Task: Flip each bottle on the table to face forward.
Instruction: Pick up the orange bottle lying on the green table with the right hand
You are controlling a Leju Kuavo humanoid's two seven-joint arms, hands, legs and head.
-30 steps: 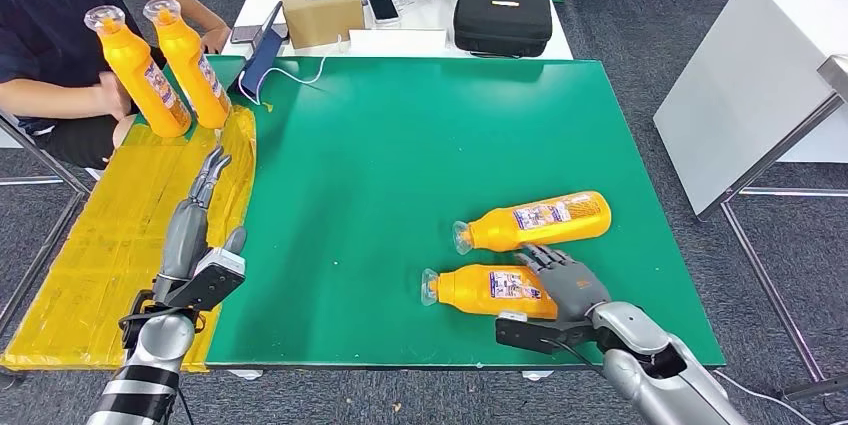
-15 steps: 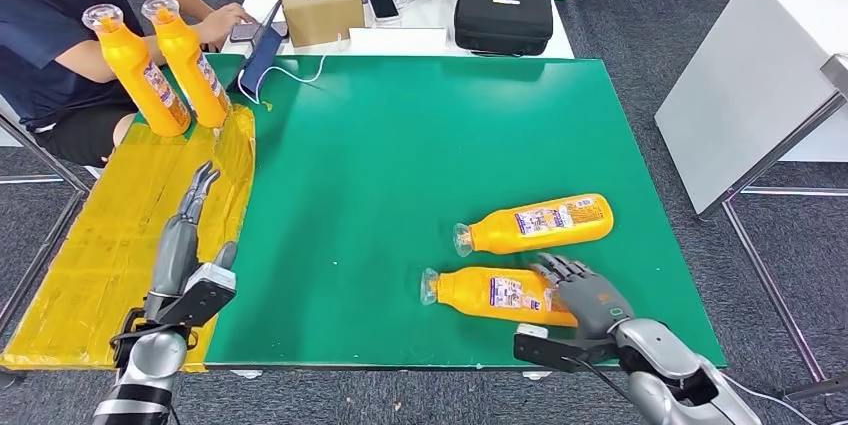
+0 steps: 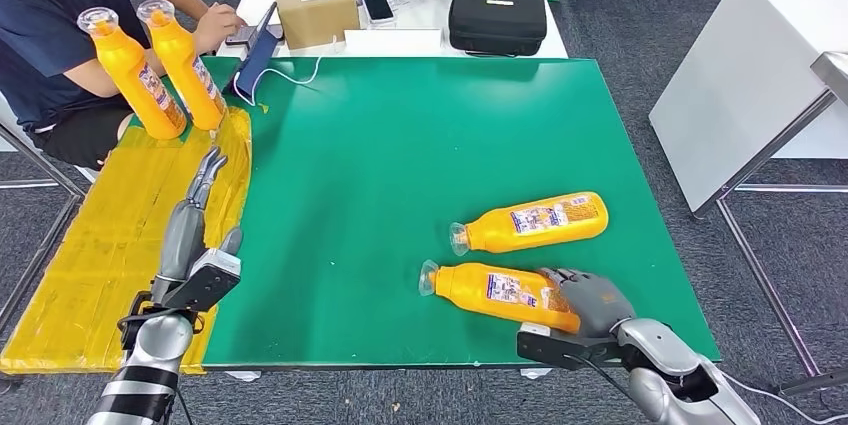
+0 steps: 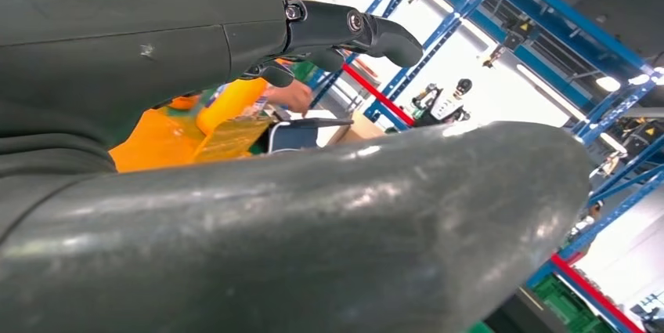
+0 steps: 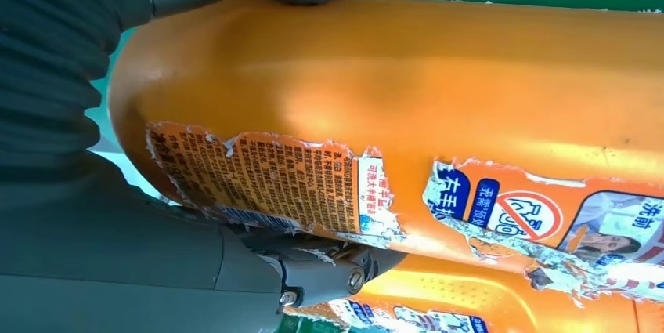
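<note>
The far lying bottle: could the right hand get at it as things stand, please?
Probably not directly: the right hand grips the near bottle. It would have to let go first.

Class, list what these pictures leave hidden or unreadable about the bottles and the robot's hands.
- Near bottle, head view: its base end is covered by the right hand.
- Its label, right wrist view: torn, print too small to read.
- Left hand, left wrist view: the thick thumb blocks most of the table.
- Standing bottles: label print too small.
</note>
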